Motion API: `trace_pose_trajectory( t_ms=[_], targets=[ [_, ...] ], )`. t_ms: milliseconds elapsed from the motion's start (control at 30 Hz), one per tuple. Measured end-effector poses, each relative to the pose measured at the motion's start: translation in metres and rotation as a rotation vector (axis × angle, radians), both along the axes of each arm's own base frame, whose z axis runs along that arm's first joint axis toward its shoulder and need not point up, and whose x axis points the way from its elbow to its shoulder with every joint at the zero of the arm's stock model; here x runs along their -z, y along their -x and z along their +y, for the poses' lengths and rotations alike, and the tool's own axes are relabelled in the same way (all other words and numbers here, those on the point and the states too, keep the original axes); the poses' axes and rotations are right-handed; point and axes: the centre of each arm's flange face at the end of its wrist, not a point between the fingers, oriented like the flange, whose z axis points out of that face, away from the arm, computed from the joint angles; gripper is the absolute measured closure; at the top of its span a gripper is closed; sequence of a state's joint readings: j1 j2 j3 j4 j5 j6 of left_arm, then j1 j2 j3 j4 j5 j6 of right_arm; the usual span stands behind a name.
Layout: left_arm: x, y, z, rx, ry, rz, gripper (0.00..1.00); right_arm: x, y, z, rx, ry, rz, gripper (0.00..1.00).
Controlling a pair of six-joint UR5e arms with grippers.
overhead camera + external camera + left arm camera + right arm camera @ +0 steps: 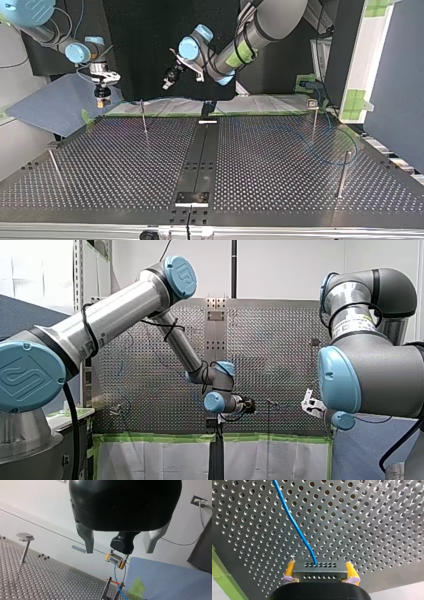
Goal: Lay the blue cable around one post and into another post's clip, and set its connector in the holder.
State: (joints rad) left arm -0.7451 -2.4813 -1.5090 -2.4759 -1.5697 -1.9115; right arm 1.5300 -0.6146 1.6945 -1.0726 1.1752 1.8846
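Top view, I've got open table (125, 170) down the middle, but a thin post (144, 120) stands at its left, a tall post (343, 172) at its right, and the blue cable (294, 525) runs across the holes in the right wrist view.

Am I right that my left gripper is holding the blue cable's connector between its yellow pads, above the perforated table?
Not quite: my right gripper holds the connector of the blue cable between its yellow pads, above the perforated table, as the right wrist view shows.
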Motion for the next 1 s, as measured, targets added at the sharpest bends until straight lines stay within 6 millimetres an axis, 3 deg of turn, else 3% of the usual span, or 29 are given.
trace_pose_trajectory(
  t_ms=[1000],
  targets=[
    [-0.002, -0.014, 0.014, -0.148, -0.073, -0.045, 0.01, 0.0, -0.003, 0.001, -0.009, -0.002, -0.006, 0.98]
  ],
)
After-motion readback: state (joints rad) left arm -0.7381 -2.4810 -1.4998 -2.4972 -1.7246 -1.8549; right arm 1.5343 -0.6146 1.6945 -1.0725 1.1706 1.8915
